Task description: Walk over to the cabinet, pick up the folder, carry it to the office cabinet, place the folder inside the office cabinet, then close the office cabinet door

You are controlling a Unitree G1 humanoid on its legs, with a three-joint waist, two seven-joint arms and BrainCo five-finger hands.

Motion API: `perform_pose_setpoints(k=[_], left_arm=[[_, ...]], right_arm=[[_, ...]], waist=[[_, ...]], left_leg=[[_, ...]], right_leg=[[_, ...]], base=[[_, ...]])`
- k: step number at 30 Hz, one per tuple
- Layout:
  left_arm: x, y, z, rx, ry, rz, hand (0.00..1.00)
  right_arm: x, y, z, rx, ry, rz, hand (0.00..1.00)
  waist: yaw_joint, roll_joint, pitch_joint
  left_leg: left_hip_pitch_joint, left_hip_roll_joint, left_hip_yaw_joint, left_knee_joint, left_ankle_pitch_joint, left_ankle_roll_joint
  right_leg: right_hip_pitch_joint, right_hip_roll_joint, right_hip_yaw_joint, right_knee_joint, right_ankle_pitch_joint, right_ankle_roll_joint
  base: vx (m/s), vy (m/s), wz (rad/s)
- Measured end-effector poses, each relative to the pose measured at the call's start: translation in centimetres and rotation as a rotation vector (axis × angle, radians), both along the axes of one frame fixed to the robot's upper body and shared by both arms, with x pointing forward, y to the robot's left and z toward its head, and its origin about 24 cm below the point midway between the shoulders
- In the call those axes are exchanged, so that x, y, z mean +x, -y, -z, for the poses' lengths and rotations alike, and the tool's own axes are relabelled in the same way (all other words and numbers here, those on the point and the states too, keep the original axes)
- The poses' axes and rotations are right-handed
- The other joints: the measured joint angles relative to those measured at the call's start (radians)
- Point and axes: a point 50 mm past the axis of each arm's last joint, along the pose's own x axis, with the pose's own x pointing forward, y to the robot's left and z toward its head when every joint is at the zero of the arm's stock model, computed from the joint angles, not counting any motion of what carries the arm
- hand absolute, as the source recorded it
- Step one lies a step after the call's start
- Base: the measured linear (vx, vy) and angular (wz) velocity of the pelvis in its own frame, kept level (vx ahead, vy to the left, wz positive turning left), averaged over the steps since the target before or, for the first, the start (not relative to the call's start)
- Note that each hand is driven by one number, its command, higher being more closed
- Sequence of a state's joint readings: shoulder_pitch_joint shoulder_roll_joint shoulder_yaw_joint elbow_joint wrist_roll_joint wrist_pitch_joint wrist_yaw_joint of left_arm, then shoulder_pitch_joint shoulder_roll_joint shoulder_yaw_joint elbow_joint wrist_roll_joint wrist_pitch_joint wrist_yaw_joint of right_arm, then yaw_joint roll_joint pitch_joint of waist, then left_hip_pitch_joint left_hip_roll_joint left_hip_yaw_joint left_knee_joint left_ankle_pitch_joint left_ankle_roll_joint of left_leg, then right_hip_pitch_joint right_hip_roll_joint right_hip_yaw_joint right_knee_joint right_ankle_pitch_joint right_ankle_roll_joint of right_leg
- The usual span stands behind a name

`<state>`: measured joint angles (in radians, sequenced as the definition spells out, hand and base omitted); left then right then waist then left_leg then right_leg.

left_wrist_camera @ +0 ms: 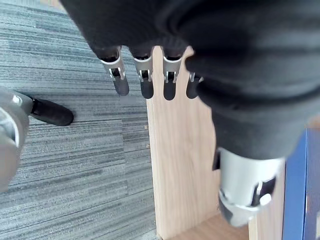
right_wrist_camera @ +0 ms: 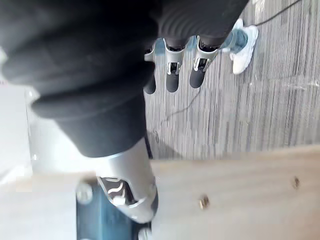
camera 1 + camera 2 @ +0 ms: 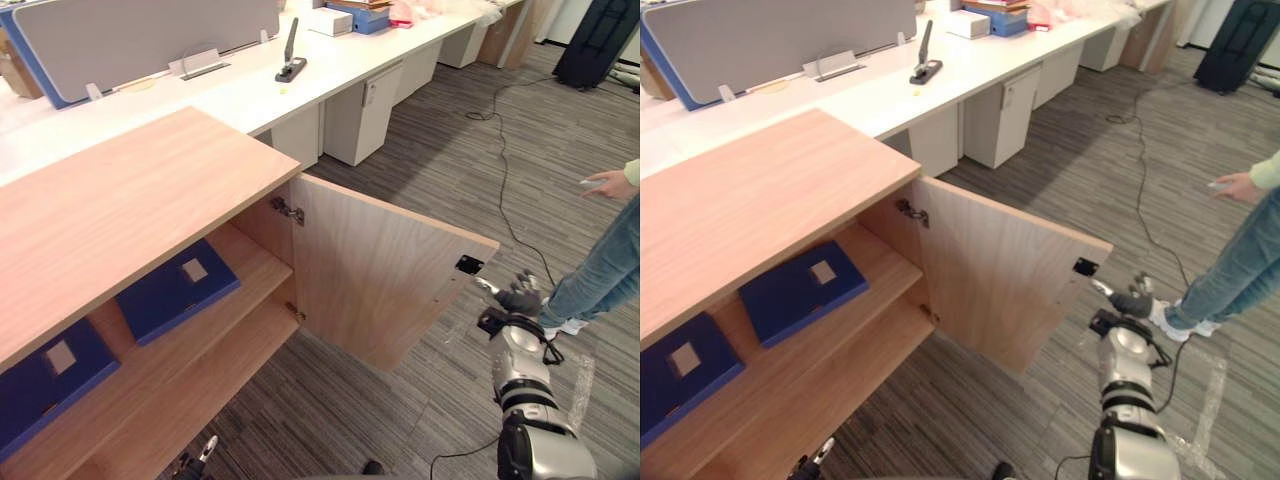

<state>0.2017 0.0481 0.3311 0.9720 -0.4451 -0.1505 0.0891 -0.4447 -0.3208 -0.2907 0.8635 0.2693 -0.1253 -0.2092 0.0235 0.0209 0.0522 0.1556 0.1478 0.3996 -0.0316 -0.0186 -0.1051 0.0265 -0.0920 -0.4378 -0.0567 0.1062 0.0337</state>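
Grey striped carpet runs under a long white desk [image 3: 300, 95] with a grey divider screen [image 3: 150, 35], a black upright stand [image 3: 291, 60] and a white drawer pedestal [image 3: 360, 115] beneath it. Nearer, the wooden office cabinet [image 3: 130, 200] stands with its door [image 3: 380, 280] swung wide on two metal hinges [image 3: 288, 211].

Two dark blue folders lie flat on the upper shelf, one near the hinge side [image 3: 178, 288] and one further along [image 3: 45, 385]. Each bears a pale square label [image 3: 195, 270], too small to read.

The right hand [image 3: 518, 297] is just beside the door's free edge, close to a small black fitting [image 3: 468, 264] on the panel. Whether it touches the wood cannot be told. Its own wrist view shows what the head views do not: the fingers [image 2: 172, 75] hang straight and loose with nothing in them, over carpet and a person's white shoe [image 2: 243, 42], with the thumb lying across the door's pale wood.

The left hand [image 1: 146, 82] is low in front of the cabinet. Its wrist view shows straight, slack fingers, also empty, over a wooden panel edge and carpet, with a strip of blue folder beside the thumb.

A person [image 3: 600, 260] in jeans stands past the door, one hand held out.
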Motion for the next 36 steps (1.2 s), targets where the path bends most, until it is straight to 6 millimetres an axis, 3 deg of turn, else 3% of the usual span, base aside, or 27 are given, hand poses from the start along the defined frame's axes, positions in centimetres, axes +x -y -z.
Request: perform_pose_setpoints(k=[3, 6, 14, 20, 24, 25, 30, 31, 33, 36], left_arm=[[-0.5, 0.1, 0.1, -0.005, -0.016, -0.001, 0.00], [-0.7, 0.2, 0.2, -0.008, -0.023, 0.007, 0.00], [-0.1, 0.5, 0.2, -0.018, -0.008, 0.035, 0.00], [-0.1, 0.4, 0.1, -0.014, -0.007, 0.046, 0.00], [0.1, 0.1, 0.0, -0.013, 0.003, 0.056, 0.00], [0.4, 0.2, 0.0, -0.021, 0.015, 0.055, 0.00], [0.1, 0.4, 0.2, -0.053, 0.020, 0.043, 0.00], [0.1, 0.4, 0.2, -0.056, 0.024, 0.043, 0.00], [0.0, 0.4, 0.2, -0.067, 0.030, 0.025, 0.00], [-0.9, 0.3, 0.4, -0.076, 0.012, 0.001, 0.00]], right_arm=[[1.5, -1.9, -0.7, -0.041, -0.005, -0.121, 0.00], [2.3, -2.2, -1.2, -0.047, -0.008, -0.141, 0.00], [2.7, -2.5, -1.1, -0.148, -0.094, -0.271, 0.00], [2.3, -3.7, -1.1, -0.320, -0.146, -0.467, 0.00], [-0.9, -5.1, 0.9, -0.366, -0.210, -0.730, 0.00], [-3.0, -5.9, 2.8, -0.300, -0.252, -0.831, 0.00], [-9.5, -10.5, 7.4, -0.088, -0.354, -1.181, 0.00], [-10.6, -10.9, 8.2, -0.058, -0.390, -1.210, 0.00], [-14.9, -11.8, 11.2, 0.069, -0.541, -1.244, 0.00], [-17.7, -10.8, 12.9, 0.106, -0.669, -1.221, 0.00]], waist=[[0.008, 0.000, 0.001], [0.008, 0.000, 0.004], [-0.014, 0.001, 0.010], [-0.037, -0.007, 0.018], [-0.044, -0.012, 0.022], [-0.044, -0.014, 0.025], [-0.046, -0.018, 0.029], [-0.043, -0.018, 0.030], [-0.025, -0.020, 0.032], [-0.028, -0.023, 0.034]], left_leg=[[0.000, -0.002, -0.011, 0.001, 0.001, 0.002], [-0.002, -0.004, -0.014, 0.001, 0.002, 0.003], [-0.012, -0.002, -0.013, 0.003, 0.003, 0.004], [-0.014, 0.006, -0.003, 0.007, 0.002, 0.004], [-0.015, 0.023, 0.002, 0.016, 0.000, 0.000], [-0.016, 0.030, 0.000, 0.018, 0.001, -0.002], [-0.019, 0.035, -0.017, 0.018, 0.001, -0.003], [-0.021, 0.034, -0.020, 0.018, 0.001, -0.003], [-0.034, 0.026, -0.034, 0.020, 0.002, -0.002], [-0.033, 0.014, -0.035, 0.020, 0.001, -0.001]], right_leg=[[0.006, -0.001, -0.006, -0.004, 0.004, -0.001], [0.007, -0.001, -0.007, -0.012, 0.010, -0.001], [0.008, 0.003, -0.006, -0.026, 0.021, -0.002], [-0.003, 0.014, 0.011, -0.026, 0.025, -0.006], [-0.008, 0.031, 0.026, -0.027, 0.024, -0.007], [-0.007, 0.037, 0.026, -0.027, 0.021, -0.011], [-0.004, 0.038, 0.014, -0.027, 0.014, -0.016], [-0.004, 0.038, 0.011, -0.027, 0.014, -0.016], [-0.007, 0.031, -0.001, -0.026, 0.014, -0.015], [-0.007, 0.019, 0.000, -0.022, 0.015, -0.013]], base=[[-0.05, -0.022, 0.06], [0.00, 0.000, 0.00], [-0.01, -0.007, 0.00], [-0.04, -0.027, -0.09], [-0.03, -0.051, -0.11], [-0.04, -0.050, -0.03], [-0.04, -0.022, 0.06], [-0.03, -0.008, 0.21], [-0.01, 0.025, 0.18], [0.01, 0.054, 0.02]])
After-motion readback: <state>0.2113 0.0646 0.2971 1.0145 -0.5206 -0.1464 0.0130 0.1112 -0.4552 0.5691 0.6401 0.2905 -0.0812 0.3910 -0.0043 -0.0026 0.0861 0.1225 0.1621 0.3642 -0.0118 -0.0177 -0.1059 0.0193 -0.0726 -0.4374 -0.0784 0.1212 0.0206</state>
